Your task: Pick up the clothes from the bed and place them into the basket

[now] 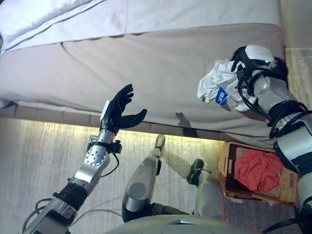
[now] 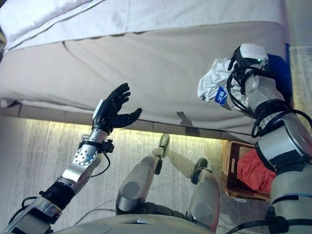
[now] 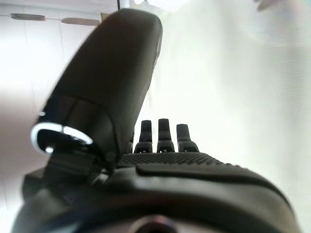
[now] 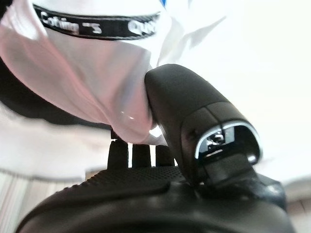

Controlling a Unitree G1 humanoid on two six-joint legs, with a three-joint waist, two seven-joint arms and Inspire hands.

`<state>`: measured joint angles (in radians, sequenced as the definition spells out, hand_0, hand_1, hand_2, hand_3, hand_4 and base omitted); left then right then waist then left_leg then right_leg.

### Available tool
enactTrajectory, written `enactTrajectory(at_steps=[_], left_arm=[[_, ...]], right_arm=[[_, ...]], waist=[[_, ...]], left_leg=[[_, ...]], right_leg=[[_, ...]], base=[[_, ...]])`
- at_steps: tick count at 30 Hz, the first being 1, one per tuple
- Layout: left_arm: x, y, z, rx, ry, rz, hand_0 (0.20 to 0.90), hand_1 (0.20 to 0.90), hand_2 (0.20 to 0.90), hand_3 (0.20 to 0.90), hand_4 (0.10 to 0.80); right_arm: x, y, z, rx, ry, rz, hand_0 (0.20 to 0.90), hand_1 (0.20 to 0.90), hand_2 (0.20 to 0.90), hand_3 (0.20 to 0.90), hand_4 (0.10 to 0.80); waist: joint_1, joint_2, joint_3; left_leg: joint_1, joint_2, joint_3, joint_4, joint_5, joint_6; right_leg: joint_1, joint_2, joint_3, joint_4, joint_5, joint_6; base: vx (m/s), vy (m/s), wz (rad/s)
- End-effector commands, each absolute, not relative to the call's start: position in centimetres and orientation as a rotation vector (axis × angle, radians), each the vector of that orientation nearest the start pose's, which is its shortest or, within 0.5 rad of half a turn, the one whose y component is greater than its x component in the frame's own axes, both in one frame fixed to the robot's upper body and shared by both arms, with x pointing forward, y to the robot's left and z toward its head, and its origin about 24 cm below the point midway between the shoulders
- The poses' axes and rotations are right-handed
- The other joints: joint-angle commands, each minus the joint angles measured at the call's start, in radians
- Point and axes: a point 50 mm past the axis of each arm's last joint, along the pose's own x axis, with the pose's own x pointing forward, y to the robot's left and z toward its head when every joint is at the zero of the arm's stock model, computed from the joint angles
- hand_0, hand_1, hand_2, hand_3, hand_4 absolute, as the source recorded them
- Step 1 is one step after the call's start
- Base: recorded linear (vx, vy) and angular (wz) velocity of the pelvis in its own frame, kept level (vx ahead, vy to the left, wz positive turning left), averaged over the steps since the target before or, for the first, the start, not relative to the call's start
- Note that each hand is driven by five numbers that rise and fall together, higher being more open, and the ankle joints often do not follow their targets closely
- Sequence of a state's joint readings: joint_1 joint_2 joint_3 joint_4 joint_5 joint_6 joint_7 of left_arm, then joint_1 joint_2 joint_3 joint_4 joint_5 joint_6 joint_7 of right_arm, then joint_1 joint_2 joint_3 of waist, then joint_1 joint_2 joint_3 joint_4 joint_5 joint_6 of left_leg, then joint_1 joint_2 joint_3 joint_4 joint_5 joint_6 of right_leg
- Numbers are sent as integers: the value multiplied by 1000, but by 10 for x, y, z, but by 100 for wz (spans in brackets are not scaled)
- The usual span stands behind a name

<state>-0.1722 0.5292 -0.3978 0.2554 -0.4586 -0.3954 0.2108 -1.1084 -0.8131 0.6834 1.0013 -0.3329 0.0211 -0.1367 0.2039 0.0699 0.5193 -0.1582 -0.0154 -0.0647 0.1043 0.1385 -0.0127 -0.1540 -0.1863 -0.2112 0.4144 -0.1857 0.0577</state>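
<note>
Clothes: red garment (image 1: 258, 170) heaped in the basket (image 1: 230, 187) at lower right of the head views, on the floor (image 1: 39, 151) just beside the bed (image 1: 161, 73). Wicker rim visible around the red heap, partly hidden by the right arm.

Left hand (image 1: 117, 112) raised at left centre, over the bed's lower edge, palm showing, fingers straight and spread, thumb out to the side. Nothing in it; confirmed in the left wrist view, with fingertips upright in a row and only pale bedding beyond.

Right hand (image 1: 243, 61) at upper right, above the bed's right end, directly above the basket in the frame. Clamped on a white garment (image 1: 219, 83): thumb pressed into the cloth in the right wrist view, fingers curled behind it. Garment bunched and hanging to the left of the hand, clear of the mattress, with a small blue tag (image 1: 222, 96) at its lower edge and a dark printed band across the fabric near the wrist camera.

Farther up, bed surface pale and smooth, with a white cover (image 1: 73, 19) folded along the upper left of the frame.
</note>
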Motion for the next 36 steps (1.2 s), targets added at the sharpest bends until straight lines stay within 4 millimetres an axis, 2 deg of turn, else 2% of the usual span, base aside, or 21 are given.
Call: enactTrajectory(at_steps=[1,10,16,21,25,28,34,36], left_arm=[[267,194,64,69,-241,-51,900,900,900,900,800],[258,202,29,48,-118,-23,900,900,900,900,800],[256,202,17,56,-87,-26,900,900,900,900,800],[259,202,18,73,-89,-40,900,900,900,900,800],[262,200,17,81,-89,-43,900,900,900,900,800],[265,198,18,86,-92,-48,900,900,900,900,800],[271,195,22,83,-113,-58,900,900,900,900,800],[273,193,23,88,-114,-64,900,900,900,900,800]], right_arm=[[378,-308,275,-1436,-207,-430,300,300,300,200,100],[356,-319,311,-1306,-379,-490,300,300,300,200,100],[340,-333,335,-1286,-429,-582,300,300,300,200,100],[330,-344,341,-1291,-414,-633,300,300,300,200,100],[326,-352,337,-1290,-372,-643,300,300,300,200,100],[323,-359,323,-1291,-319,-632,300,300,300,200,100],[317,-373,278,-1246,-193,-575,300,300,300,200,100],[313,-377,253,-1224,-139,-538,300,300,300,200,100]], waist=[[-50,-87,-207],[-114,-125,-372],[-145,-137,-415],[-171,-139,-430],[-203,-140,-440],[-232,-139,-443],[-295,-127,-443],[-321,-121,-439]], left_leg=[[57,9,45,85,-227,18],[210,45,85,-66,-207,-2],[258,57,103,-135,-197,-13],[270,65,122,-160,-193,-20],[287,76,157,-174,-196,-22],[299,85,180,-182,-197,-24],[309,98,217,-192,-206,-24],[310,100,232,-192,-209,-23]], right_leg=[[114,63,-21,-214,71,-42],[221,81,54,-345,129,-5],[248,90,84,-398,152,10],[249,94,105,-427,167,16],[247,99,129,-444,176,21],[247,106,160,-461,188,24],[223,125,221,-462,197,25],[210,132,244,-457,197,25]], base=[[176,16,-24],[102,7,-20],[6,-18,-18],[-34,-28,-13],[-28,-17,-24],[-18,-29,-27],[-42,-35,-24],[-68,-38,-25]])
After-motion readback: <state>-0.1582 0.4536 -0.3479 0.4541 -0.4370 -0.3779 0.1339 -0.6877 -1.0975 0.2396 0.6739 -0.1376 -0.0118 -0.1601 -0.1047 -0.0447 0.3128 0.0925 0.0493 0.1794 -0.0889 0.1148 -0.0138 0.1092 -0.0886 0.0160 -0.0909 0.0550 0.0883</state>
